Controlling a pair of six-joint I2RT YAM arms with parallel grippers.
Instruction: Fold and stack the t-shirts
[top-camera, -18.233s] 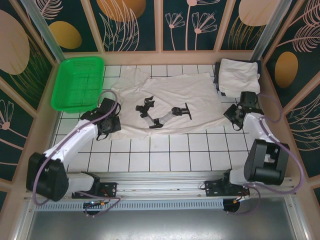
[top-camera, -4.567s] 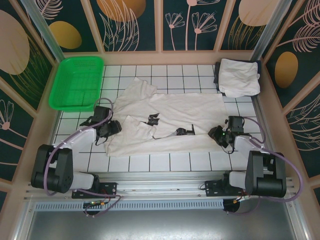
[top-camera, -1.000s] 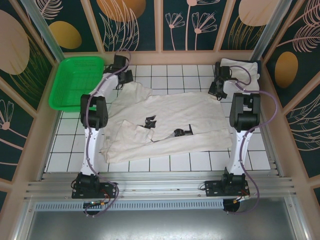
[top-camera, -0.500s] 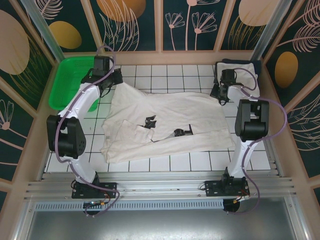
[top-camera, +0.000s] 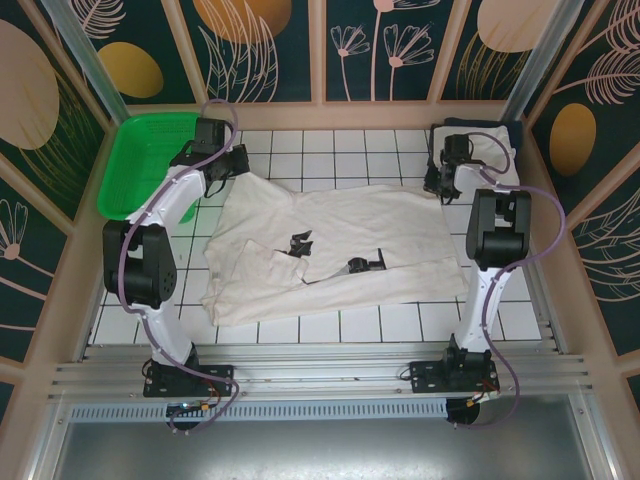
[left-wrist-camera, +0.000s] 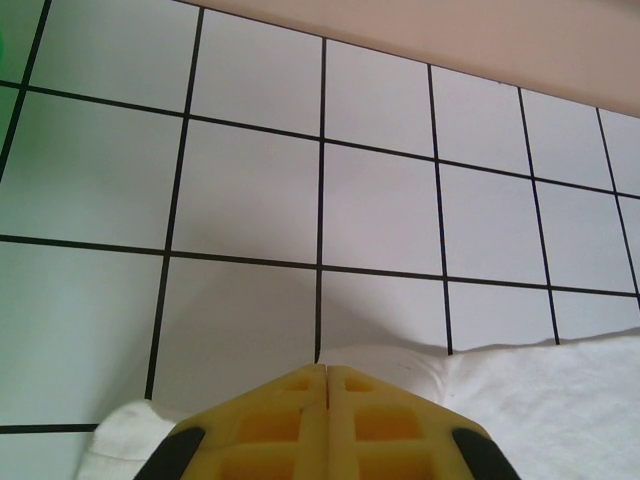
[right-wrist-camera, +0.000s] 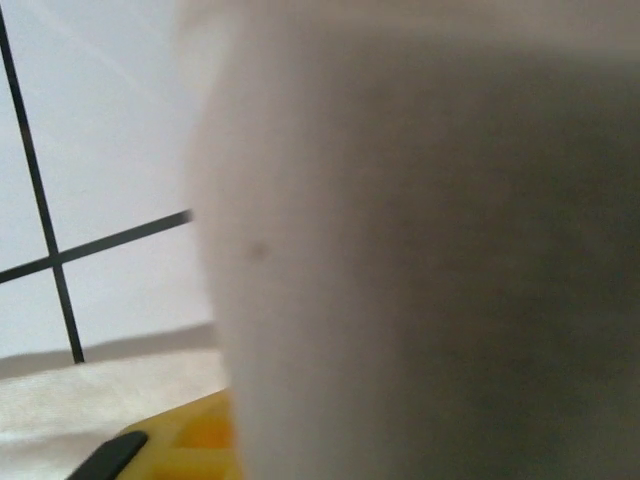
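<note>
Shifted since half a second ago: left fingers (top-camera: 233, 162), now a shade farther from the green mesh basket (top-camera: 125, 170); right fingers (top-camera: 438, 186) unmoved. Closed tip to tip in the left wrist view, the left fingers (left-wrist-camera: 270, 425), yellow pads meeting along one seam, with the edge of the spread t-shirt (left-wrist-camera: 560, 400) bunched right at the tips; pinch on the cloth or not, cannot tell. Lies flat on the white tiled counter (top-camera: 330, 145) just right of the basket, that spread t-shirt (top-camera: 330, 215), its near-left part doubled over itself, dark print showing in the middle. Well apart from the basket, at the counter's opposite far corner: folded t-shirt (top-camera: 503, 170). Between the two shirts, on the side away from the basket: right fingers, at the spread t-shirt's far corner. Right wrist view blurred by off-white cloth close against the lens, one yellow finger (right-wrist-camera: 195, 440) peeking in at the bottom; open or closed, cannot tell.
</note>
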